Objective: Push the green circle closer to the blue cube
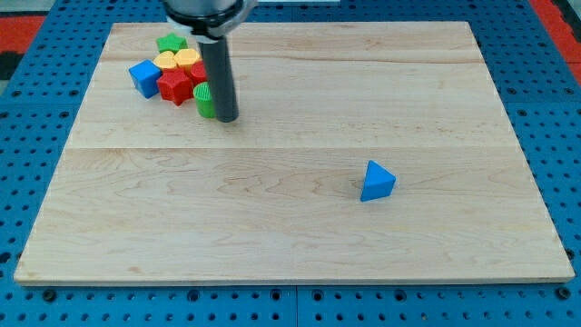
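The green circle (pixel 204 100) stands at the upper left of the wooden board (pixel 290 191), partly hidden behind my rod. My tip (pixel 226 118) rests against its right side. The blue cube (pixel 143 77) sits further left, at the left end of a tight cluster. Between the two lies a red star-like block (pixel 176 86), and another red block (pixel 197 73) sits just above the circle.
The cluster also holds a green star-like block (pixel 171 43) at its top and two yellow blocks (pixel 178 60). A blue triangle (pixel 377 181) lies alone at the right of the board's middle. Blue pegboard surrounds the board.
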`<move>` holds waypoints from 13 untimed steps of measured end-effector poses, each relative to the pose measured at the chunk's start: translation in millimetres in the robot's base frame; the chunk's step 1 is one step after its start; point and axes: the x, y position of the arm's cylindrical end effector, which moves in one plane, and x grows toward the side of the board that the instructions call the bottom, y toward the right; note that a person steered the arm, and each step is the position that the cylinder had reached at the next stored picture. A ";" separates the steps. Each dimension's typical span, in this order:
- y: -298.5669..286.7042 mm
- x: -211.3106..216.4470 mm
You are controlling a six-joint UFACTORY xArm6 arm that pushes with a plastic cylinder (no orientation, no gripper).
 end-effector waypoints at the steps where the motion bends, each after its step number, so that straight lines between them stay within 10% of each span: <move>1: 29.1 -10.6; 13: -166.7 -14.3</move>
